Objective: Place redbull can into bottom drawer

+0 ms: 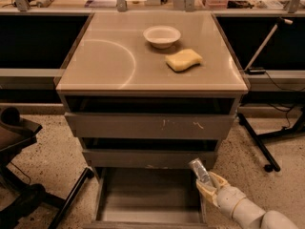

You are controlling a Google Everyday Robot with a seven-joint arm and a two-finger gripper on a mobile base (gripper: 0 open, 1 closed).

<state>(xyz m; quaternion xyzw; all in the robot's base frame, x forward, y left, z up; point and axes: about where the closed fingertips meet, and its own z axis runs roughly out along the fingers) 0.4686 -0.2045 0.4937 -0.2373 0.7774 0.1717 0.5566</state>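
**Can held over the open bottom drawer, right side**

Biggest thing first: the grey cabinet's tabletop (109,56) sits well above and behind the gripper (206,183). Two scuffed-front drawers (147,126) are stacked under it, both above the gripper and a bit to its left.

The bottom drawer (143,197) is pulled out, and its grey tray spreads just left of and below the gripper. The gripper hangs by the drawer's right wall, near the back. The pale arm (243,210) comes in from the lower right corner.

Far above the gripper on the tabletop are a white bowl (162,36) and a yellow sponge (183,60) just beside it.

The gripper is pinching the redbull can (198,169) at its lower end. The can pokes up and left out of it, tilted, with its top against the middle drawer's front edge.
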